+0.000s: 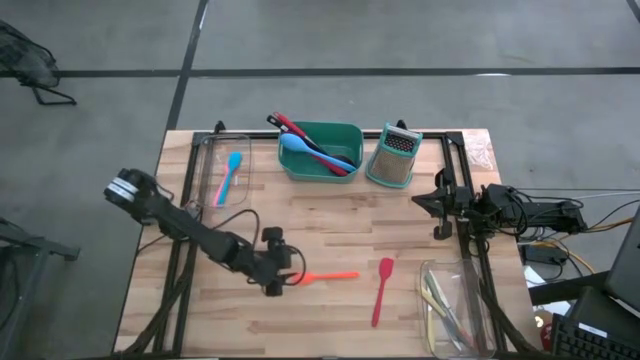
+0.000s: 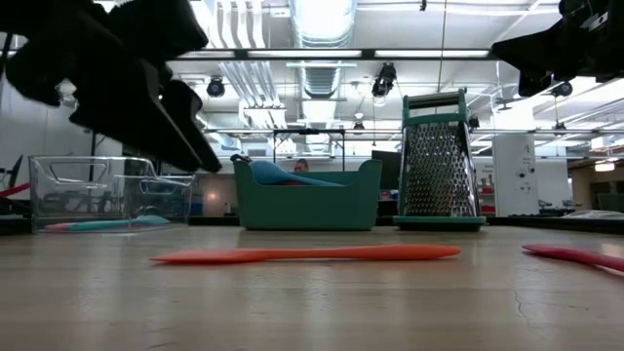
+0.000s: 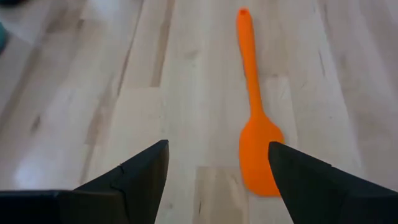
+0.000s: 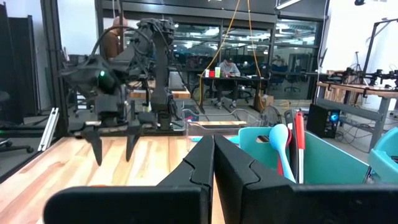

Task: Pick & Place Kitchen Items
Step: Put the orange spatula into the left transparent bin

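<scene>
Left gripper: the left gripper (image 3: 217, 171) was held well above the table (image 1: 330, 225), fingers spread wide and empty, with the blade of the orange spatula (image 3: 256, 134) lying beside one finger rather than squarely between the two.
Right gripper: the right gripper (image 4: 213, 163) was parked near the table's right edge, its fingers pressed together on nothing.
Orange spatula: it was seen lying flat on the bare wood near the table's middle front, handle stretched away from the left gripper.
Red spatula: the red spatula (image 1: 381, 290) was seen flat on the table just to the right of the orange one, apart from it.
Other utensils: blue and red ones were stood in the teal tub (image 1: 345, 133) at the back; a blue spoon (image 1: 230, 175) lay in the clear bin (image 1: 209, 150) at back left, and pale ones in the clear bin (image 1: 440, 275) at front right.
Handling: the spatula was judged light, thin and likely smooth, its blade probably flexible; it sat so low that the fingers would have to come down to the wood.
Hold: the slim, stiffer handle or neck was judged the better place to be pinched, across its width.
Room: open wood was seen all round the spatula; the grater (image 1: 394, 156) and tub stood well apart from it.
</scene>
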